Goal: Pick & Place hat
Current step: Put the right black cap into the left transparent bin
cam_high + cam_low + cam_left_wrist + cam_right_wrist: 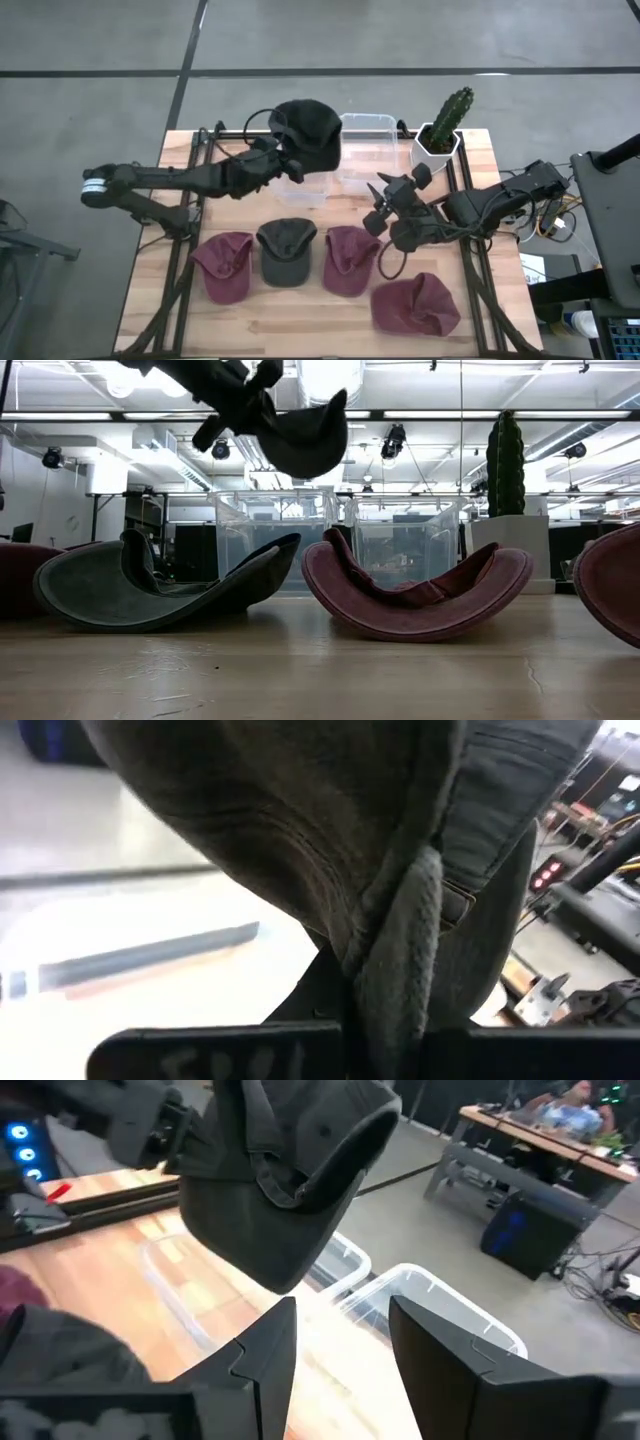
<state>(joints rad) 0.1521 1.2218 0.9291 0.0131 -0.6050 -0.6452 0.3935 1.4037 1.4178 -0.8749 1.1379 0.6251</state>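
Observation:
My left gripper [283, 150] is shut on a dark grey hat [308, 126] and holds it in the air above the left clear bin [312, 185]. In the low view the hat [305, 432] hangs high over the table. In the right wrist view it [280, 1180] floats over the left bin. My right gripper [385, 208] is open and hovers near the table's middle right, touching nothing; its fingers [262, 1350] point toward the bins. Another dark grey hat [286, 250] and three maroon hats [222, 266] [350, 260] [416, 305] lie on the table's near half. My left gripper [395, 1020] pinches a bunched fold of the hat's cloth [400, 950] between its two fingers, several layers thick. The fingers come slanting from the table's left. The hat is lifted clear and hangs beyond and below the fingertips [240, 400], its crown sagging.
Two clear plastic bins [368, 150] stand side by side at the table's far middle. A cactus in a white pot [445, 125] stands at the far right corner. In the low view the dark hat [160, 585] and a maroon hat [415, 592] rest upside down on the wood.

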